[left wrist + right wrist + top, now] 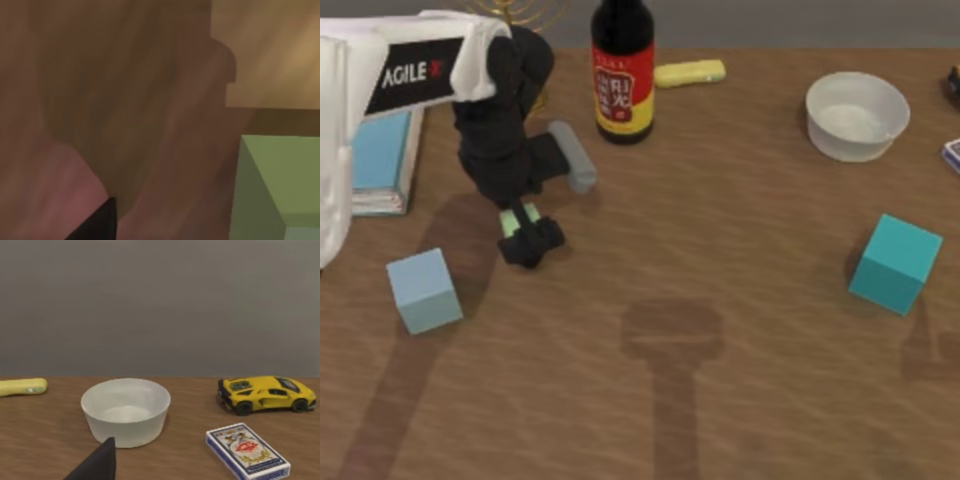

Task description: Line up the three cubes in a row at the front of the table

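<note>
1. Three cubes: one light green cube (510,221) between the left gripper's (527,237) fingers, one pale blue cube (424,290) just beside it, one teal cube (895,263) far from it.
2. One bottle (623,68).
3. One white bowl (857,115).
4. One toy car (266,394).
5. One card box (247,450).

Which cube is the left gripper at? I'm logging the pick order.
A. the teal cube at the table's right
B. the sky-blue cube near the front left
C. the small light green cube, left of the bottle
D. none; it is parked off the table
C: in the top view the left gripper sits over the light green cube, which also fills a corner of the left wrist view.
</note>
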Robot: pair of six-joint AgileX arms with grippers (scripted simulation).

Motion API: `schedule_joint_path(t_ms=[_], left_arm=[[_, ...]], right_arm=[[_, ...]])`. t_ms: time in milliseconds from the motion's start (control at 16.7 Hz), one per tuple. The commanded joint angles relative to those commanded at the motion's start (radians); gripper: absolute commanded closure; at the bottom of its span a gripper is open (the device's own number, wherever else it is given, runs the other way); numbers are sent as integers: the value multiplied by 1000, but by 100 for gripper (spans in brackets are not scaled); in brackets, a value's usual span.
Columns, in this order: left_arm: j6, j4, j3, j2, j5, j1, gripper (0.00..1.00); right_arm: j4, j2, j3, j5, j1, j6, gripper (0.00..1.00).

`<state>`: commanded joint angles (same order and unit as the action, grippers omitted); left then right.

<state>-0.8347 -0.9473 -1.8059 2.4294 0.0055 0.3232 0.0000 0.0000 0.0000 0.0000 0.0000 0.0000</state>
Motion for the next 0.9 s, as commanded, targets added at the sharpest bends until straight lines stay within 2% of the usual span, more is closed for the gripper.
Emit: schedule_joint_path(t_ms=[660,900], left_arm=[[0,0,0,0,0,0,98],[0,0,0,0,0,0,100]], right_arm=[[0,0,0,0,0,0,0],[0,0,0,0,0,0,0]])
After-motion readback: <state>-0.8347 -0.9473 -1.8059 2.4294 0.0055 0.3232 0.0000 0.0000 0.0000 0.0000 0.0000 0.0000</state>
